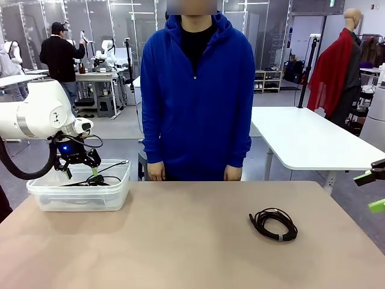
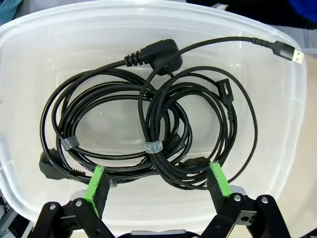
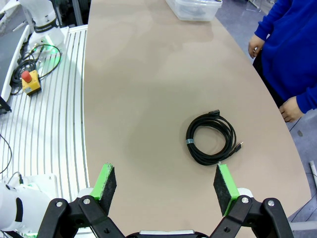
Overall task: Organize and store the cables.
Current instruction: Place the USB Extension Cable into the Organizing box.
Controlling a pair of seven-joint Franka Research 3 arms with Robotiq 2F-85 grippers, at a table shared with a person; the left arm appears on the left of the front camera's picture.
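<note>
The left gripper (image 1: 80,164) hangs over a clear plastic bin (image 1: 78,197), its jaws apart and holding nothing. Straight ahead of those jaws, on the bin's floor, lie two coiled black cables (image 2: 147,119), overlapping, each bound by a small grey tie (image 2: 153,146). A moulded plug (image 2: 158,52) lies at the far side, and a USB plug (image 2: 290,53) reaches the rim beyond one finger. The right gripper (image 3: 164,168) also stands wide apart and empty above the table (image 3: 138,74). A third coiled cable (image 3: 210,139) lies flat on the table just ahead of its jaws, off toward one finger and touching neither. A person's hand (image 3: 292,109) hangs at the table edge, farther off.
</note>
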